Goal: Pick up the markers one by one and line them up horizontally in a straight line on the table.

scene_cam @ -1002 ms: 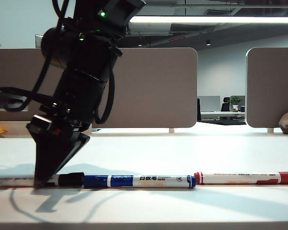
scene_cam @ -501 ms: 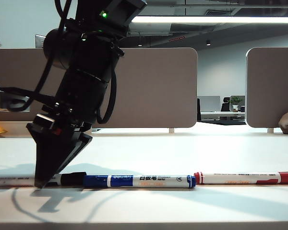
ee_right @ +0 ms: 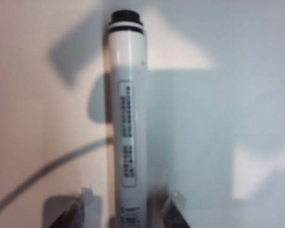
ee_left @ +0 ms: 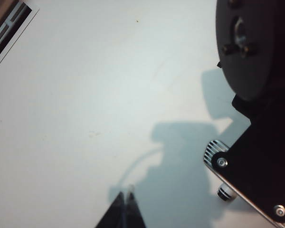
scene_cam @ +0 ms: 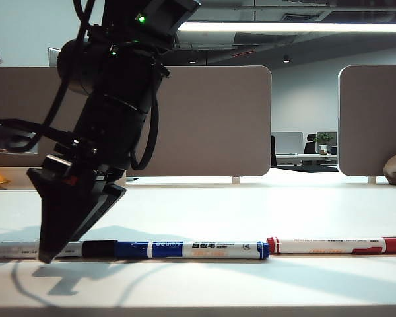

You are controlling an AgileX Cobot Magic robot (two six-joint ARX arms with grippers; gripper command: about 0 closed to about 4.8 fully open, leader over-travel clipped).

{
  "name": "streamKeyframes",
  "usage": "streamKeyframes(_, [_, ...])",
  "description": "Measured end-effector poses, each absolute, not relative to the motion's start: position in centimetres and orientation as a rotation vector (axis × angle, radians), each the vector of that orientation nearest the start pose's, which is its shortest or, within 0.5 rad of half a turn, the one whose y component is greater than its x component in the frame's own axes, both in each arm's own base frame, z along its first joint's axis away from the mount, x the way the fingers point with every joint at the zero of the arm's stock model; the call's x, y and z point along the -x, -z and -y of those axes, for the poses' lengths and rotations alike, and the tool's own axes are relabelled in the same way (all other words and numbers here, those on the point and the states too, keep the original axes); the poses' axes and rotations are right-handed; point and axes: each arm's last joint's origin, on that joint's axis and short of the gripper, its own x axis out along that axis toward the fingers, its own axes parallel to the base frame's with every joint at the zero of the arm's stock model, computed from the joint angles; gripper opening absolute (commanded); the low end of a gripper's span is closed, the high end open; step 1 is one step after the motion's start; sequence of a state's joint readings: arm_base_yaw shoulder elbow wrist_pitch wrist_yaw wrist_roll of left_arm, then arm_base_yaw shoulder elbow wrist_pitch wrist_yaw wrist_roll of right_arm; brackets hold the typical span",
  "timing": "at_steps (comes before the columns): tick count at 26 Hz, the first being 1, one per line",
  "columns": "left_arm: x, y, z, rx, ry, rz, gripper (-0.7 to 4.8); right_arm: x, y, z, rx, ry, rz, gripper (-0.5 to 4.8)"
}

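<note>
Here the white tabletop (scene_cam: pixel 251 211) runs wide and bare toward two brown-grey partition panels (scene_cam: pixel 204 119), with an office, a long ceiling light and a small potted plant (scene_cam: pixel 324 139) behind them.

Three markers lie end to end on the tabletop in one straight row across the exterior view, long axes level with the near edge. The black-capped marker (scene_cam: pixel 86 249) is at the left, its cap toward the middle and touching the blue-capped marker (scene_cam: pixel 191 249). That one meets the red-capped marker (scene_cam: pixel 336 246), which runs off the right side.

The right hand (scene_cam: pixel 53 247), though on the left of the exterior view, stands tip-down over the white barrel of the black-capped marker. In the right wrist view its fingers (ee_right: pixel 85 206) stand apart on either side of the barrel (ee_right: pixel 129 142), with a gap on each side: spread, gripping nothing. There the marker's long axis runs straight away from the hand, its black end farthest off.

The left hand (ee_left: pixel 126 209) hangs over bare tabletop with its two tips pressed together, empty, beside a dark part of an arm (ee_left: pixel 261 118).
</note>
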State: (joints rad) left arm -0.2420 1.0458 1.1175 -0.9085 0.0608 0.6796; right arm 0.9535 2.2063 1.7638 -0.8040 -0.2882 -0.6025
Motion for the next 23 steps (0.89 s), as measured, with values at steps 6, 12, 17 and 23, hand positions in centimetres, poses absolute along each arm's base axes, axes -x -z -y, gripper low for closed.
streamKeyframes(6, [-18.6, -33.8, 4.8, -0.709, 0.562, -0.709, -0.06, -25.4, -17.5, -37.6, 0.890, -1.445, -0.913, 2.75])
streamKeyframes(12, [-18.6, -33.8, 4.8, -0.707, 0.563, -0.708, -0.06, -25.9, -19.1, -38.2, 0.904, -1.416, -0.872, 2.75])
streamKeyframes(17, [-18.7, -33.8, 4.9, -0.677, 0.586, -0.697, -0.06, -26.1, -20.6, -38.5, 0.896, -1.411, -0.831, 2.75])
streamKeyframes(23, [-18.1, -34.3, 4.8, -0.663, 0.576, -0.664, -0.06, -26.2, -22.2, -38.2, 0.942, -1.346, -0.822, -0.12])
